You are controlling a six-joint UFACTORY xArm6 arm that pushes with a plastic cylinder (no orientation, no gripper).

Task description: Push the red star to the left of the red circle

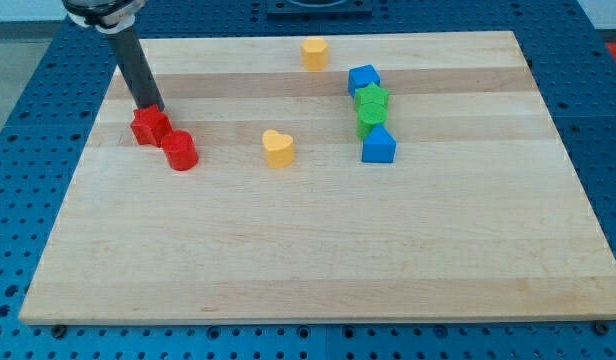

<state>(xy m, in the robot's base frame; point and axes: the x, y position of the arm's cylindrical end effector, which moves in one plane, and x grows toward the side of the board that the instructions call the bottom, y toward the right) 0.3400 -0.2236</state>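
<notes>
The red star (148,127) lies at the view's left on the wooden board, touching the red circle (179,150), which sits just to its lower right. My tip (151,107) stands at the star's upper edge, right against it. The dark rod rises from there toward the view's top left.
A yellow heart (278,148) lies near the middle. A yellow block (314,53) sits near the top edge. At the right of centre a blue block (364,79), a green star (371,99), a green block (369,122) and a blue block (379,146) form a column. The board's (308,260) left edge is close to the star.
</notes>
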